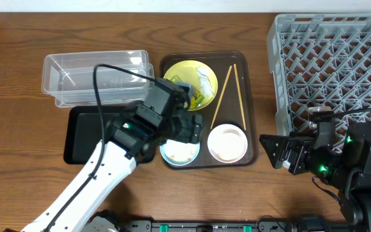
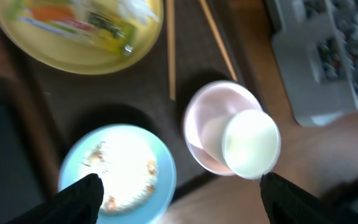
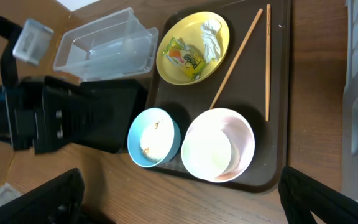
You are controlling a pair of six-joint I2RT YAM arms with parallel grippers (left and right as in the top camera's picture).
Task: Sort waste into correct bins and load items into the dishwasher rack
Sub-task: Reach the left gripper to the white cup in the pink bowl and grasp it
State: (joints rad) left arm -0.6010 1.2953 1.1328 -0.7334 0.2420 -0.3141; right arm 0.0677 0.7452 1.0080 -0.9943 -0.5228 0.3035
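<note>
Brown serving tray [image 1: 253,138] holds plate [image 1: 201,74], bowls and chopsticks [image 1: 238,90].

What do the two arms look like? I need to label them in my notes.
The left arm has a white link, a black wrist block and a looping black cable. The right arm is all black with small green lights. Both grippers' fingers are black.
</note>
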